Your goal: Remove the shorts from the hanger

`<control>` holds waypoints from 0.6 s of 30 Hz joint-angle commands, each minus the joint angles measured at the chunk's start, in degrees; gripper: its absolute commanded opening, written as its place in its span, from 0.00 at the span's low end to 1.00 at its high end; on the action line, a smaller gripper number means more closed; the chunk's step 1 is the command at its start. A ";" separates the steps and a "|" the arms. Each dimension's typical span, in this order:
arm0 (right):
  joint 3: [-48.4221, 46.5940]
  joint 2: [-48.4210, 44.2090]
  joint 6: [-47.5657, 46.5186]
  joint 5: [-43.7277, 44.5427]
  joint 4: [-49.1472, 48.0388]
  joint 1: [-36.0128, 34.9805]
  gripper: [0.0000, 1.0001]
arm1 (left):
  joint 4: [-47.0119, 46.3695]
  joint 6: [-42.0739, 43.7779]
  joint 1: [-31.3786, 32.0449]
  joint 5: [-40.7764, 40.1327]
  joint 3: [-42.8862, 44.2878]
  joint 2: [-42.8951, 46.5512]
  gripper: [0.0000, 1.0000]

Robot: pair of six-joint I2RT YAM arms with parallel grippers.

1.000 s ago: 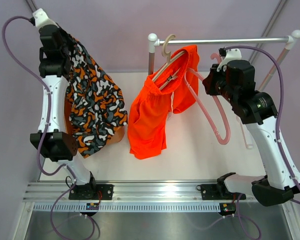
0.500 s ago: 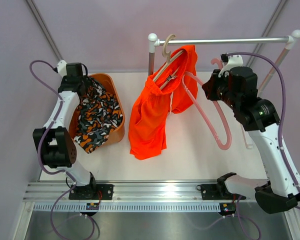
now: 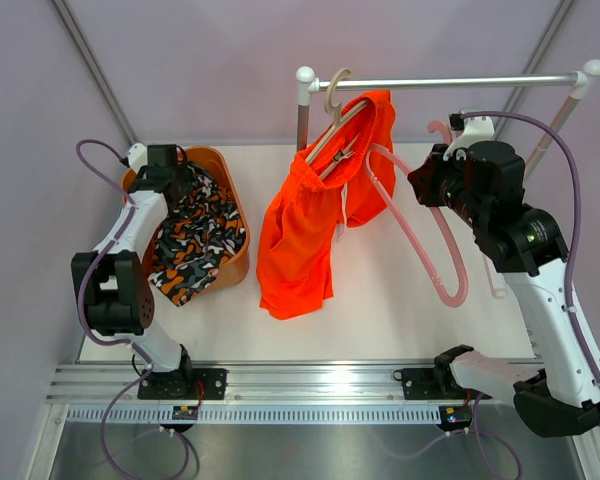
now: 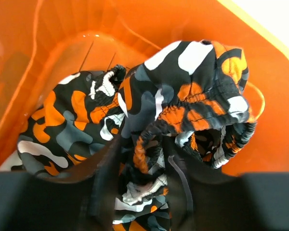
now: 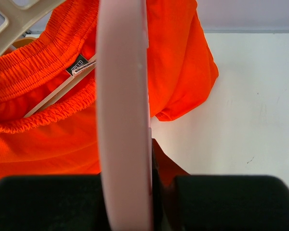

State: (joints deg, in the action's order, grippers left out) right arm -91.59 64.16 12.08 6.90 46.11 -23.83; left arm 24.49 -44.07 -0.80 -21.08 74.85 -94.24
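Note:
The camouflage shorts [image 3: 195,235] lie bunched in the orange basket [image 3: 223,160] at the left. My left gripper [image 3: 173,175] is down in the basket, open. Its fingers [image 4: 102,185] stand apart with loose patterned shorts [image 4: 183,96] lying between them. The plain orange shorts [image 3: 305,225] hang from a cream hanger [image 3: 332,100] on the rail. My right gripper [image 3: 437,185] is shut on an empty pink hanger [image 3: 430,250], held just right of the orange shorts. In the right wrist view the pink hanger [image 5: 123,96] runs up between the jaws, in front of the orange shorts [image 5: 38,144].
A chrome rail [image 3: 450,82] on two posts crosses the back of the white table [image 3: 380,320]. One post's pale foot stands behind my right arm. The orange basket wall [image 4: 62,38] surrounds my left gripper.
My left arm came down from high at the back left, laid the camouflage shorts in the basket, and its jaws opened. The right arm kept hold of the pink hanger and barely shifted.

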 commanded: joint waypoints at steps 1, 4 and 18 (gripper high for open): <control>0.45 -1.84 0.23 0.57 -2.69 -0.42 0.00 | -0.85 -1.72 0.18 1.39 -1.45 -0.42 0.55; 0.62 -2.11 -0.21 1.36 -2.69 -0.42 0.00 | -1.98 -0.84 0.36 1.65 -3.65 0.45 0.65; -0.78 -2.37 -5.48 5.85 -4.80 -0.25 0.00 | -0.85 4.78 2.46 5.79 0.47 12.92 0.99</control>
State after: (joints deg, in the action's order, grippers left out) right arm -90.96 62.89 9.23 10.52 45.74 -23.86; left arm 25.12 -41.54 0.12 -17.10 72.12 -86.59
